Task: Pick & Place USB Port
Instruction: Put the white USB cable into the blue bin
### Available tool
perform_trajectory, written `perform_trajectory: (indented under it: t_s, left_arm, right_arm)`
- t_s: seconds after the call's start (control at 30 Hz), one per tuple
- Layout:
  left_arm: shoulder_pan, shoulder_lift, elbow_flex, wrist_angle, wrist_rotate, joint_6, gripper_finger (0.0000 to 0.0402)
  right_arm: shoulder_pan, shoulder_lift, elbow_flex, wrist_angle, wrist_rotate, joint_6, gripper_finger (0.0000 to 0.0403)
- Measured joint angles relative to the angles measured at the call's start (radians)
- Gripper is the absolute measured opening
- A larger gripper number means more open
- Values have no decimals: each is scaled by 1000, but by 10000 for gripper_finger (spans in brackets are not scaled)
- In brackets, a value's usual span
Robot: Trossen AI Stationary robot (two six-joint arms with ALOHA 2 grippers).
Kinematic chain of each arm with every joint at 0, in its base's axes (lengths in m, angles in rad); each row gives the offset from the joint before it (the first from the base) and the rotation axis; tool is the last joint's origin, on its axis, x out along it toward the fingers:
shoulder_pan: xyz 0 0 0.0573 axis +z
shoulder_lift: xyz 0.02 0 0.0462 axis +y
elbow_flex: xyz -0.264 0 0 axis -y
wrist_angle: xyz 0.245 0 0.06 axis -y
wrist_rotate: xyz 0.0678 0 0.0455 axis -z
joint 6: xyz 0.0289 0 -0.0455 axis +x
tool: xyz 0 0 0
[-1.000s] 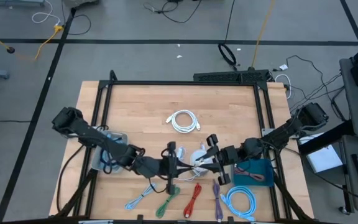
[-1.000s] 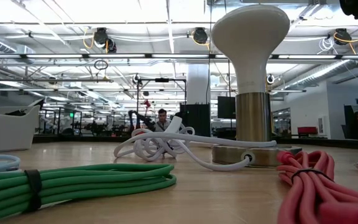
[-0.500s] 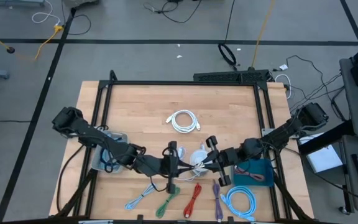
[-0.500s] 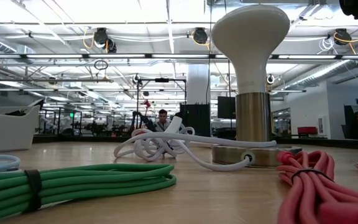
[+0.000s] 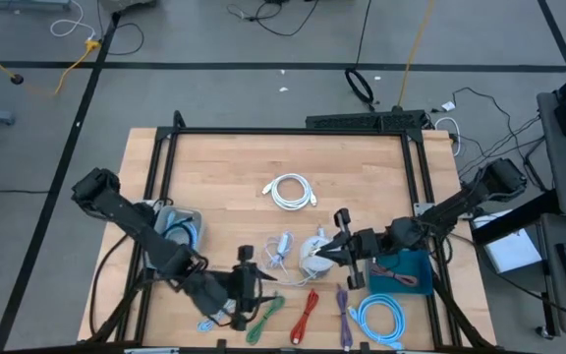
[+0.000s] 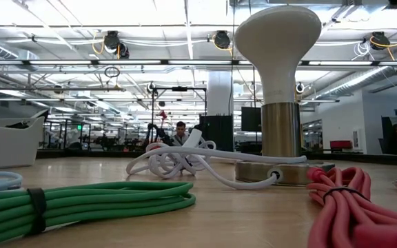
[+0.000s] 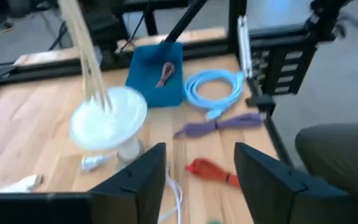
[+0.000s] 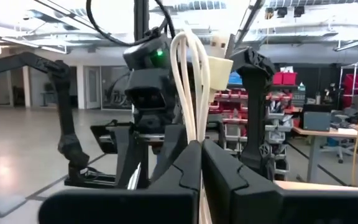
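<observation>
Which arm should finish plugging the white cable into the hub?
Right, I'd say: the right gripper is shut on the white cable beside the hub; the left gripper is open, nearer the table's front edge.

White cable [image 8: 190,81]; blue tray [image 7: 156,74]; green cable [image 6: 88,200].

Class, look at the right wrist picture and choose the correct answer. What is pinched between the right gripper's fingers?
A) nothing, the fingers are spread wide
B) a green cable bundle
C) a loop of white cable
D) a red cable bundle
C. In the right wrist view the right gripper has its fingers pressed together on a loop of white cable that rises from between them.
</observation>
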Motion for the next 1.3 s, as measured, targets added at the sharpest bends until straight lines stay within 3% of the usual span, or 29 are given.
perform_trajectory:
  t_s: [0.07, 0.17, 0.33, 0.47, 0.57, 0.63, 0.73, 0.87, 0.93, 1.1, 1.3]
  left_arm:
    - [-31, 2, 0, -50, -36, -28, 205]
    - [-72, 2, -1, -104, -76, -78, 208]
    - [-115, 3, -1, -181, -169, -147, 209]
    - [-128, 3, -1, -211, -206, -170, 209]
    - [-126, 3, -1, -218, -225, -186, 209]
    - [-123, 3, -1, -230, -231, -196, 209]
    - [-118, 3, -1, -238, -232, -210, 209]
    - [-117, 3, -1, -251, -236, -224, 209]
    - [-117, 3, -1, -263, -237, -241, 209]
    - [-119, 3, -1, -314, -242, -295, 209]
    - [-128, 3, -6, -330, -263, -333, 209]
  right_arm:
    - [9, -54, 12, -112, 13, 26, 0]
    - [49, -156, 81, -457, 120, 82, 0]
    - [164, -231, 326, -1105, 383, 217, 0]
    - [242, -218, 562, -1514, 474, 306, 0]
    - [259, -193, 704, -1740, 459, 326, 0]
    - [255, -176, 766, -1884, 391, 307, 0]
    - [218, -156, 782, -2088, 284, 288, 0]
    - [136, -146, 731, -2340, 260, 369, 0]
    - [89, -161, 685, -2383, 252, 389, 0]
    - [28, -240, 548, -2362, 114, 450, 0]
    - [62, -276, 346, -2407, -54, 726, 0]
